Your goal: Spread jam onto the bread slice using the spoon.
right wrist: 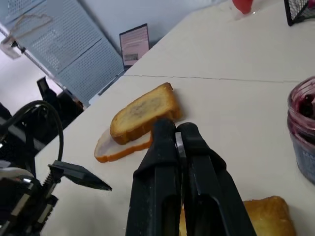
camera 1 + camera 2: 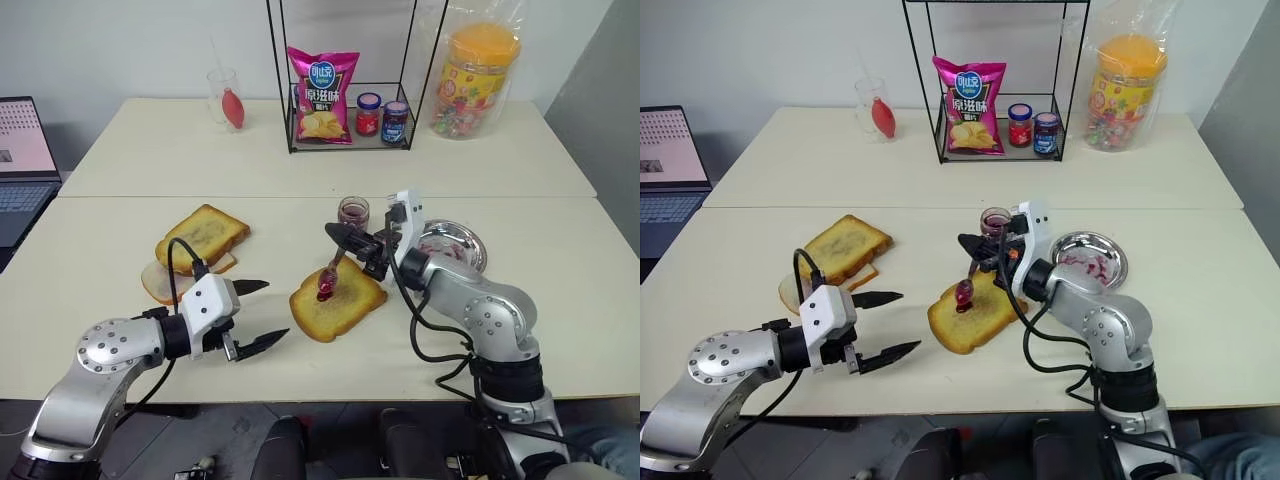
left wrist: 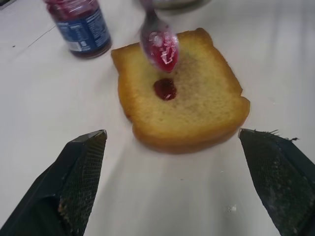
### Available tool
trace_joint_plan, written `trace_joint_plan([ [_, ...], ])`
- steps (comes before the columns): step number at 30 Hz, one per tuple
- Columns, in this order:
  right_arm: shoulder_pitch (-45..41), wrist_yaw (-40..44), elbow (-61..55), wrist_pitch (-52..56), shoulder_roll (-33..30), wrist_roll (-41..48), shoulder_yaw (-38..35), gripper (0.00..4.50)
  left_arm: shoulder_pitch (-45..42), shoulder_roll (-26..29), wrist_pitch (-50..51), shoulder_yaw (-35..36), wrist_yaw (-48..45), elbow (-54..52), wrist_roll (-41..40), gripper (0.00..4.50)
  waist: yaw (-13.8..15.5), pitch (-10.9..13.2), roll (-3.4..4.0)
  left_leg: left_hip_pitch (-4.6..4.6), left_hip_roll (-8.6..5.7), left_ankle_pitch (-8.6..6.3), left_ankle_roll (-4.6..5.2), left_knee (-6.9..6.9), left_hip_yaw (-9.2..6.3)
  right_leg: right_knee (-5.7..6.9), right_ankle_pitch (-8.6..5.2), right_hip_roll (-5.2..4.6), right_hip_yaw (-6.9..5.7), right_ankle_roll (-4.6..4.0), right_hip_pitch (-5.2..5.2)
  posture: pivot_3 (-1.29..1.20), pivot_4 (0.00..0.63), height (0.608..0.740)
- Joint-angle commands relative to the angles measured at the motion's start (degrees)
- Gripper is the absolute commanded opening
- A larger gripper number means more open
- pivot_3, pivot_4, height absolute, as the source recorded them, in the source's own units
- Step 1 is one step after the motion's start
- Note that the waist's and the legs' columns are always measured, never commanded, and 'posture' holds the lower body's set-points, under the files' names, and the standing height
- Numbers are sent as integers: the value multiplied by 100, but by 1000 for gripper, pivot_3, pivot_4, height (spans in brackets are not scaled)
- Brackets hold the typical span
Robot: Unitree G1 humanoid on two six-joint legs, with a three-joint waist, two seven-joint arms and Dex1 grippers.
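The bread slice (image 2: 337,303) is lying flat on the desk (image 2: 120,230), and it is serving as the reference point here. The right end effector (image 2: 340,237) is sitting just above the slice's far edge, its fingers clamped together on the handle of the spoon (image 2: 329,277). The spoon is slanting down over the slice, its bowl loaded with jam (image 3: 164,54) and hanging just above the toasted face. A small blob of jam is already sitting on the slice beneath the bowl. The left end effector (image 2: 258,315) is hovering just left of the slice, fingers spread wide apart and gripping nothing. An open jam jar (image 2: 353,212) is standing just behind the slice.
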Motion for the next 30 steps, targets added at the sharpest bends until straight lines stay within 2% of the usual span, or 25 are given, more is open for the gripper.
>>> trace_joint_plan([
  [1, -89, -113, -253, 6, 112, 36, 24, 28, 59, 199, 146, 372, -29, -393, -227, 4500, -1, 0, -1, 0, 0, 0, 0, 1, 1, 0, 0, 0, 0, 1, 0, 0, 150, 740],
  [10, -128, 355, -202, -229, -368, -223, 148, 28, 263, 201, 153, 415, -22, -618, -267, 4500, 1, -2, -4, 1, -2, 0, 0, 2, 3, -3, 0, -2, 2, 0, 1, 0, 150, 740],
  [14, -168, 835, -224, -699, -859, -799, 597, 28, 233, 349, -77, 388, -262, -447, -152, 4500, 1, -2, -4, 1, 0, 0, 0, 1, 2, -2, -1, 0, -1, 0, 0, 0, 150, 740],
  [18, -195, 982, -315, -824, -935, -847, 620, 28, 154, 446, -377, 340, -422, -260, -11, 4500, 2, -3, -5, 1, 0, 0, 0, 2, 3, -2, -5, 0, 0, 7, 0, 0, 150, 740],
  [21, -209, 762, -264, -533, -581, -451, 344, 28, 63, 432, -455, 302, -461, -131, -5, 4500, 3, -3, -5, 2, 1, 0, 0, 2, 3, -2, -3, 0, 0, 3, 0, 0, 150, 740],
  [26, -225, 504, -45, -351, -200, -278, 108, 28, -39, 412, -509, 252, -463, -21, 14, 4500, 2, -3, -5, 1, 1, 0, 0, 1, 3, -1, 0, 0, 0, 0, 0, 0, 150, 740],
  [30, -98, 345, 837, -373, 239, -260, -70, 28, -252, 393, -501, 100, -423, 23, 63, 4500, 1, -9, -15, 6, 2, 0, 0, 3, 3, 1, 0, 1, -1, 0, 4, 0, 150, 740],
])
